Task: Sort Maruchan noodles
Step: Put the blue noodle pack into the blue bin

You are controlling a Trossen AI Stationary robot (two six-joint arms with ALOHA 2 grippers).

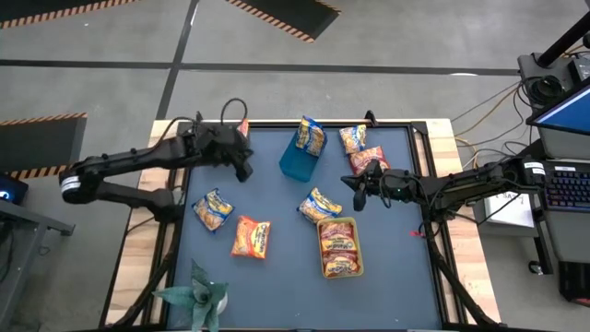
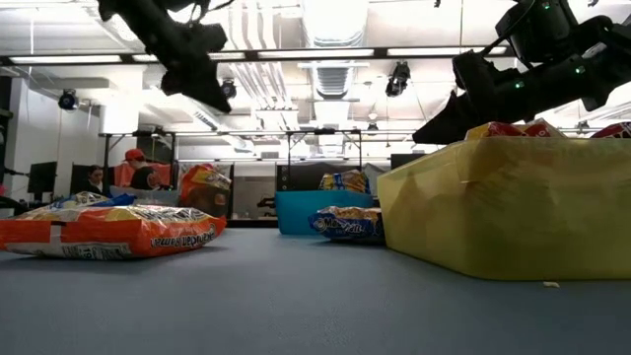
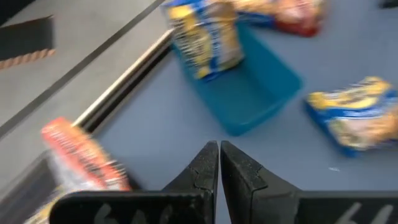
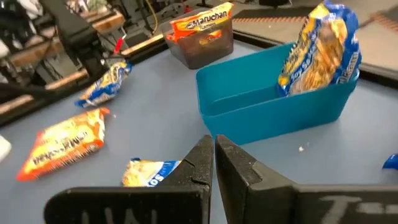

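Note:
Ramen packets lie on the blue-grey table. A blue-and-yellow packet (image 1: 312, 136) stands leaning in the blue bin (image 1: 295, 164). Red packets (image 1: 338, 242) lie in the yellow-green bin (image 1: 324, 269). An orange packet (image 1: 251, 237) and two blue-and-yellow packets (image 1: 213, 209) (image 1: 319, 205) lie flat on the table. Two more packets (image 1: 353, 138) (image 1: 371, 159) lie at the far right. My left gripper (image 1: 244, 168) is shut and empty, in the air left of the blue bin (image 3: 249, 93). My right gripper (image 1: 356, 186) is shut and empty, in the air right of the blue bin (image 4: 273, 106).
A small dark container holding an orange packet (image 4: 202, 28) stands at the far left edge of the table. A green plant (image 1: 195, 295) stands at the near left corner. People sit in the room beyond the table (image 2: 133, 168).

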